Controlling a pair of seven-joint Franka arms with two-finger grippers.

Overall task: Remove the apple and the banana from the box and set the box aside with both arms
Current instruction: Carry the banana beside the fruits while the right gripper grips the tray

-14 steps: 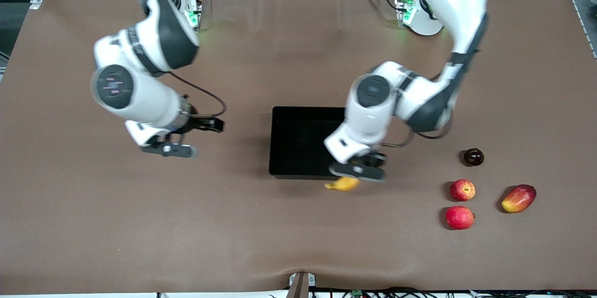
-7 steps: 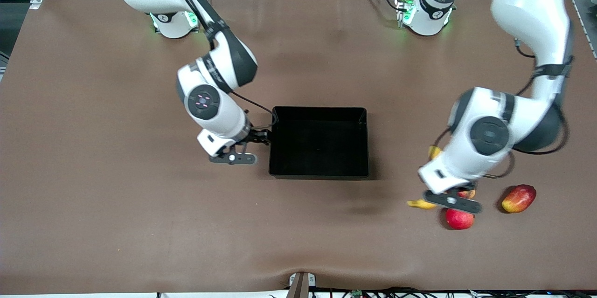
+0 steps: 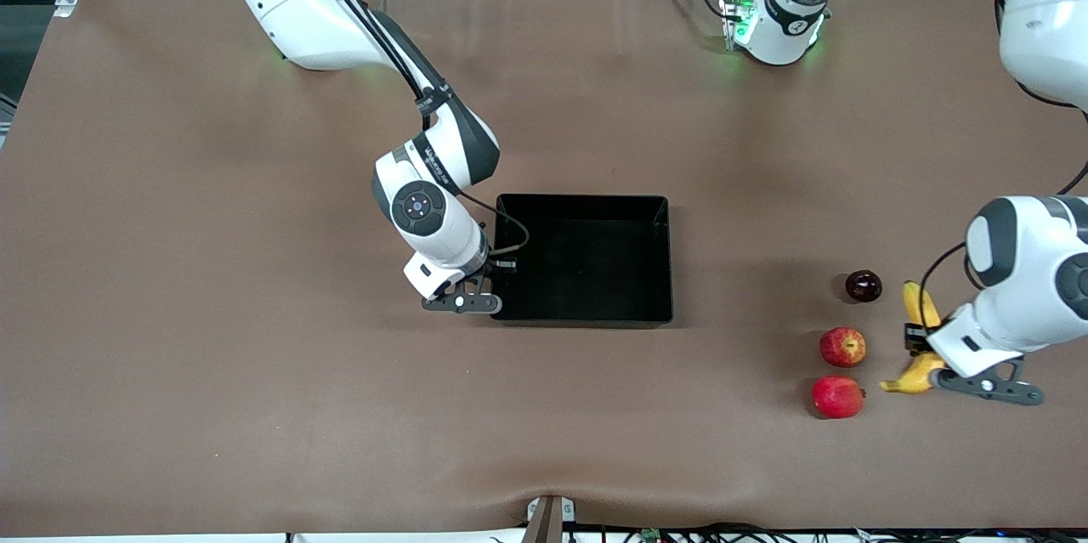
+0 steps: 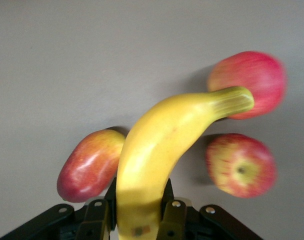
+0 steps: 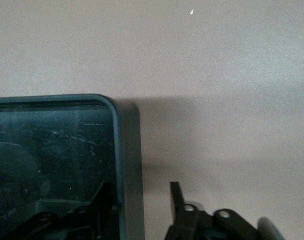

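The black box (image 3: pixel 582 200) lies mid-table with nothing in it. My right gripper (image 3: pixel 500 268) is open at the box's wall toward the right arm's end. In the right wrist view its fingers (image 5: pixel 176 196) stand astride that wall (image 5: pixel 129 150), one inside and one outside with a gap. My left gripper (image 3: pixel 920 341) is shut on the yellow banana (image 3: pixel 911 379), up over the table at the left arm's end. The left wrist view shows the banana (image 4: pixel 157 145) clamped in the left gripper (image 4: pixel 139 200). The red apple with yellow patches (image 3: pixel 842 347) rests on the table beside the banana.
A second, redder apple (image 3: pixel 837 397) lies nearer the camera than the first. A dark plum-like ball (image 3: pixel 863 285) lies farther from it. A red-yellow mango (image 4: pixel 89 165) shows under the banana in the left wrist view and is hidden by the left arm in the front view.
My left arm carried the banana from the box's near edge over to the fruits at its own end. My right arm swung in to the box and set its fingers astride the wall.
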